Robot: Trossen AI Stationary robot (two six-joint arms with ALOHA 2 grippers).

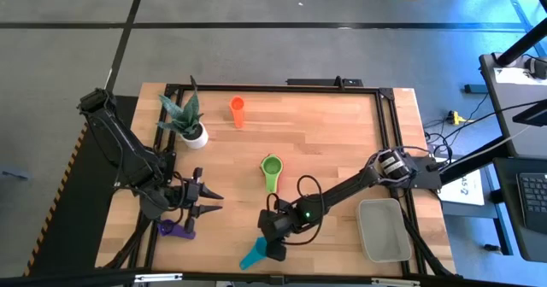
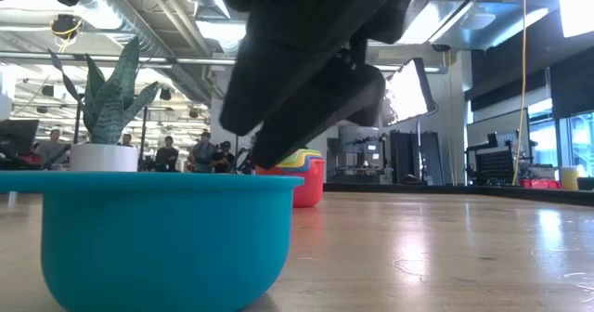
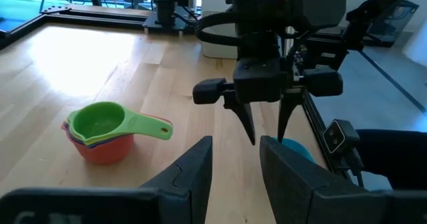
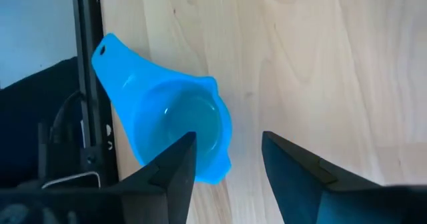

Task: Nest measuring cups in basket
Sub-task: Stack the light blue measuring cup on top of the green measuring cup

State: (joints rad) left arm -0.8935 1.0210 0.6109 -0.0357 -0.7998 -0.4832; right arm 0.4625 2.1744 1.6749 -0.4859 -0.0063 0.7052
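Right gripper (image 1: 275,251) parted, empty, hovering over teal cup (image 1: 253,256); handle pointing toward table edge; far nearer than left gripper (image 1: 215,202).

No readable text, label, brand or no. anywhere. Cups, basket, arms, tabletop: no legible marking. Paper sheet (image 1: 471,187) just off tabletop's right edge: dark print visible, too small to read. Screens in room behind table, low view: glare only, nothing legible.
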